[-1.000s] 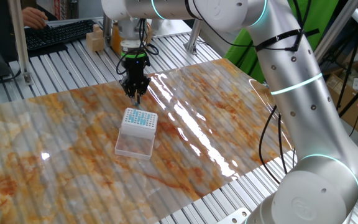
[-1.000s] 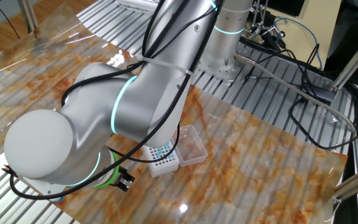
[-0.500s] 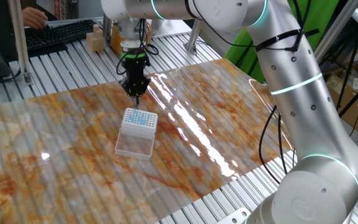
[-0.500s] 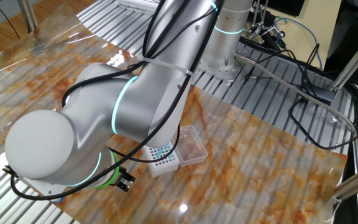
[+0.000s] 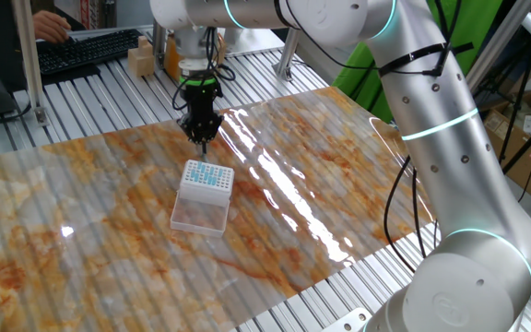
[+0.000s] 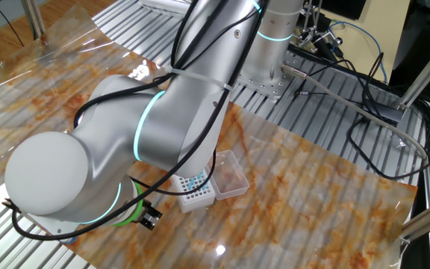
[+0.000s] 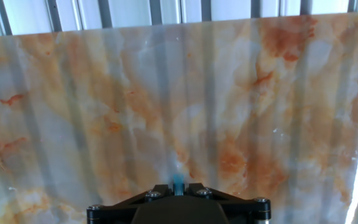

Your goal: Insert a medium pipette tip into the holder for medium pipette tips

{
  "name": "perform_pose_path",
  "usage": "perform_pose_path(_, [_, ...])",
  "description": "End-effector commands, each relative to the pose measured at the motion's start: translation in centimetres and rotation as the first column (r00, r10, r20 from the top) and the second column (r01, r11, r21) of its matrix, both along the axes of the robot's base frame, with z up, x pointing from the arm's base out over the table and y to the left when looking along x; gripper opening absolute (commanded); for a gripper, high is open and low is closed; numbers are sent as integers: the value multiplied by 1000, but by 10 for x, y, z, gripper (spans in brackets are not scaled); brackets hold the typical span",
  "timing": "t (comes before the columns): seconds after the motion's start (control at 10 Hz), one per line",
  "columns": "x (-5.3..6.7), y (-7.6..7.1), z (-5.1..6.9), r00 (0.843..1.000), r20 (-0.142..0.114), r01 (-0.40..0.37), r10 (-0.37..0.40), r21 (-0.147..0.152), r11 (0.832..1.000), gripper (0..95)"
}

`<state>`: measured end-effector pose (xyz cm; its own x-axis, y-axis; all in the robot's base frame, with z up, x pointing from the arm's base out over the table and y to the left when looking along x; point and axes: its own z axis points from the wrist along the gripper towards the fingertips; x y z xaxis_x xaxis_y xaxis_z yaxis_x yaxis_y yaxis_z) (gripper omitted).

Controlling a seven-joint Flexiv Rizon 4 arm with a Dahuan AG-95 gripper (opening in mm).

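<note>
One medium pipette tip [image 7: 177, 183] sits pinched in the closed gripper [image 5: 201, 136], pointing down from its fingertips. Below and just ahead stands the holder for medium pipette tips [image 5: 207, 178]. The fingers have closed since a second ago.

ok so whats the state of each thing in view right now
pincer: shut on the medium pipette tip, above the mat, just beyond the holder
medium pipette tip: gripped, pointing down, not inserted
holder for medium pipette tips: upright on the mat, clear flap open, lying flat
</note>
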<state>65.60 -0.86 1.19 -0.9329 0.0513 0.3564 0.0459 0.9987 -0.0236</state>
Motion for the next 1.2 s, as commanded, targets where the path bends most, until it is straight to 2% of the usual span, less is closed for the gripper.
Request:
perform_pose_path(0.1, [-2, 1, 4, 1000, 2, -2, 2, -4, 1000, 0])
perform_pose_path(0.4, [-4, 4, 13, 1000, 18, 22, -22, -14, 1000, 0])
perform_pose_path(0.6, [-6, 7, 24, 998, 39, 51, -50, -22, 998, 0])
perform_pose_path(0.8, [-10, 9, 35, 995, 56, 84, -83, -22, 996, 0])
perform_pose_path(1.0, [-15, 11, 45, 990, 84, 115, -113, -23, 993, 0])
perform_pose_path(1.2, [-20, 14, 55, 987, 95, 130, -127, -25, 991, 0])
